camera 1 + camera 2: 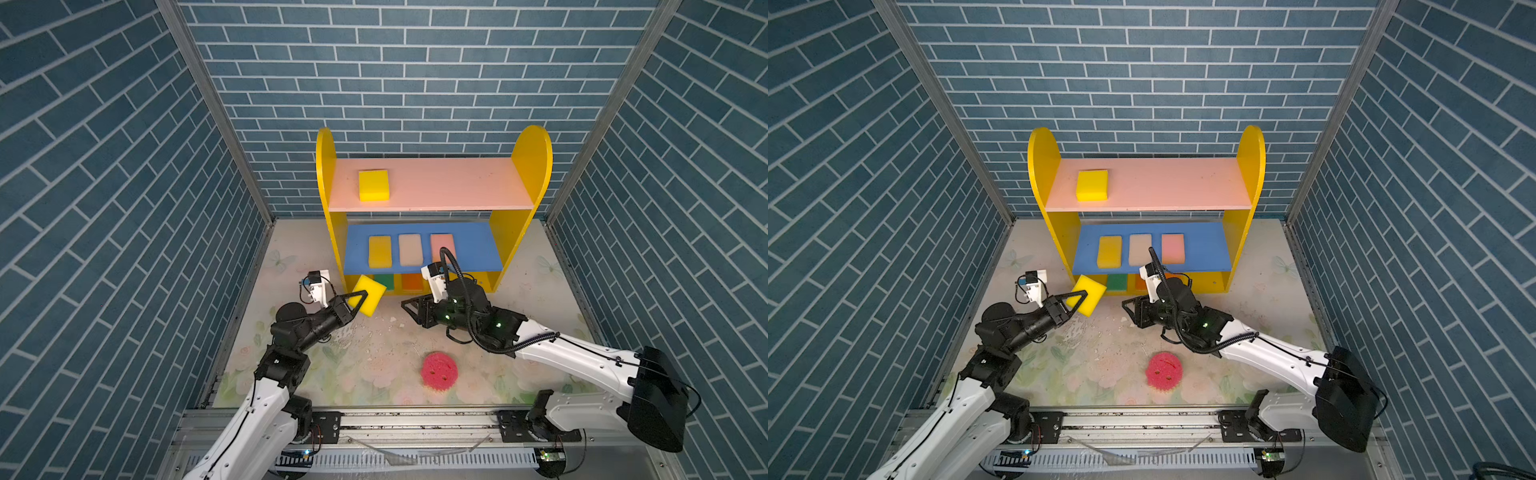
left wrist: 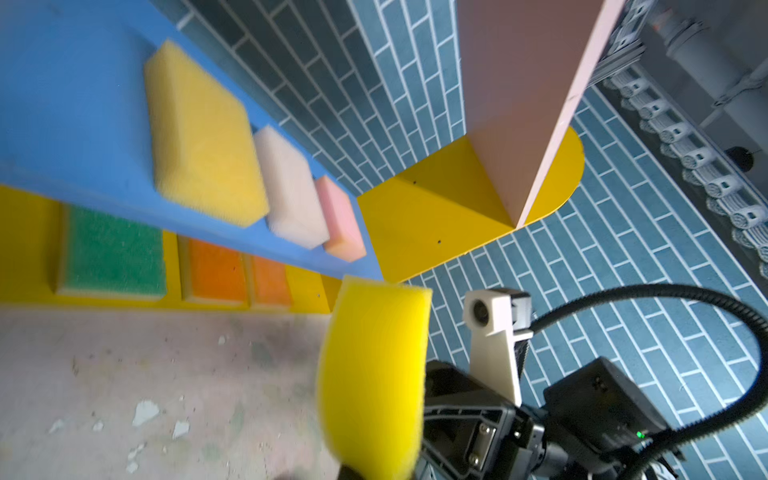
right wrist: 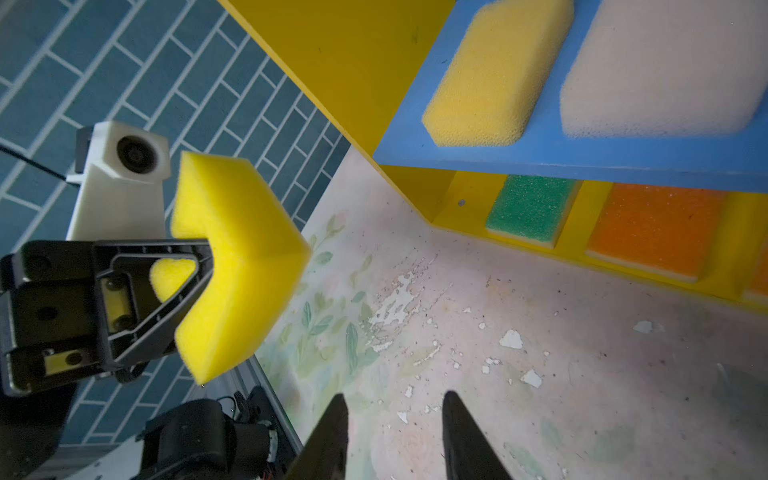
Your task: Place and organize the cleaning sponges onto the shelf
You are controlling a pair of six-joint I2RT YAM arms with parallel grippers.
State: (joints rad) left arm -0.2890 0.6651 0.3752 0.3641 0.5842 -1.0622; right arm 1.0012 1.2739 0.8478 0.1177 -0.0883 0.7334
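The shelf (image 1: 528, 166) stands at the back of the table. My left gripper (image 1: 360, 300) is shut on a bright yellow sponge (image 1: 370, 297), held tilted in the air by the shelf's lower left corner; the sponge (image 3: 241, 249) is squeezed between the jaws. My right gripper (image 3: 392, 405) is open and empty, raised in front of the shelf. A round pink sponge (image 1: 439, 370) lies on the table near the front. Another yellow sponge (image 1: 374, 185) sits on the pink board. Yellow-orange (image 1: 380, 252), cream (image 1: 410, 249) and pink (image 1: 443, 245) sponges lie on the blue board. Green (image 3: 530, 208) and orange (image 3: 656, 228) sponges rest on the base.
Blue brick-pattern walls (image 1: 124, 208) close in the left, right and back. The table mat (image 1: 374, 353) has a flower print with white chipped flecks. A metal rail (image 1: 415, 419) runs along the front edge. The left wrist's camera mount (image 2: 496, 332) is close beside the held sponge.
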